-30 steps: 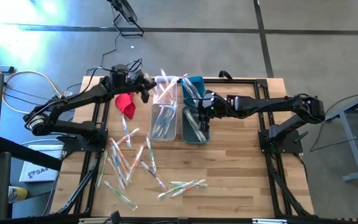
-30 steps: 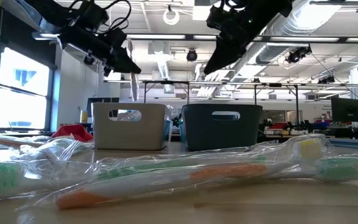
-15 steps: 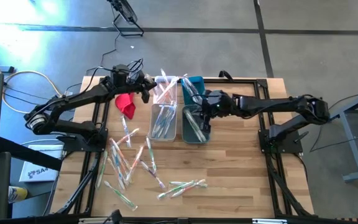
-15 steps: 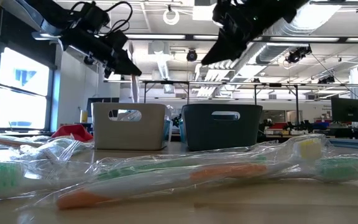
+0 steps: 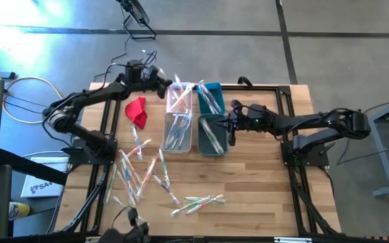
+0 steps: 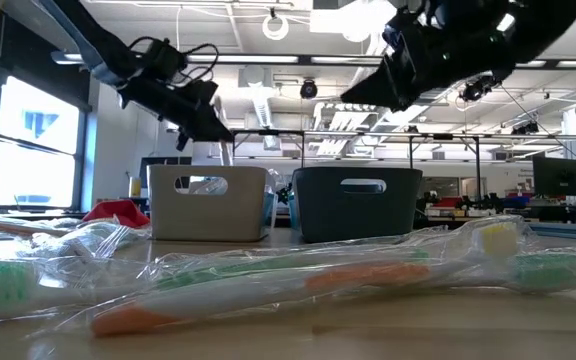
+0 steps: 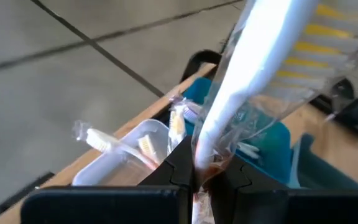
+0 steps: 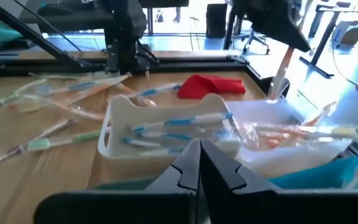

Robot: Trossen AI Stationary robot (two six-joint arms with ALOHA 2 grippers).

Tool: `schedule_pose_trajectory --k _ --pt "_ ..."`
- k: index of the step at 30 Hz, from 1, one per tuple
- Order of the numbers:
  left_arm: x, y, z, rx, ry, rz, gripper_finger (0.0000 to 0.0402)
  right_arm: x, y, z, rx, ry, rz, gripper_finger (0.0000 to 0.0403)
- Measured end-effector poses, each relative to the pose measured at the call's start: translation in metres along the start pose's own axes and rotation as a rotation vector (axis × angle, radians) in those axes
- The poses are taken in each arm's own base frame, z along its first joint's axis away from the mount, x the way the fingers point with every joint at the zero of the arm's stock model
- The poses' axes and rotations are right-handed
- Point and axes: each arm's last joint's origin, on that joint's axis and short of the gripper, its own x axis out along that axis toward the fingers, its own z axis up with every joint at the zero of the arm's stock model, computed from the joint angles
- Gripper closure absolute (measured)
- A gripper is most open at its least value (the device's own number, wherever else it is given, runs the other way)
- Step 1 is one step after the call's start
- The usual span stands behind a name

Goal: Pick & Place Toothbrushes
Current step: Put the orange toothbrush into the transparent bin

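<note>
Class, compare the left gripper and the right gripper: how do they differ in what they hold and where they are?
The left gripper is shut on a wrapped toothbrush; the right gripper is shut on nothing. The left is above the far white bin, the right by the near teal bin. Both hang above the table.

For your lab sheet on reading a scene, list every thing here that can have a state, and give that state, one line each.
left gripper: shut on a wrapped toothbrush, above the far white bin
right gripper: shut, holding nothing, at the near teal bin
near white bin: holds toothbrushes
far teal bin: holds toothbrushes
loose toothbrushes: scattered on the table
red cloth: crumpled
</note>
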Motion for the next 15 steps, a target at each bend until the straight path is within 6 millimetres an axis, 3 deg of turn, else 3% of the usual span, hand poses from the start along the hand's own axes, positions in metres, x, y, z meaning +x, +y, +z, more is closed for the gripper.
schedule_pose_trajectory --k 8,15 --pt "0.025 0.023 0.005 -0.076 0.096 0.005 0.038 -0.005 0.002 -0.022 0.032 0.029 0.002 0.0399" --pt "0.042 0.035 -0.005 -0.103 0.163 0.082 0.038 -0.005 0.002 -0.023 0.032 0.031 0.007 0.0399"
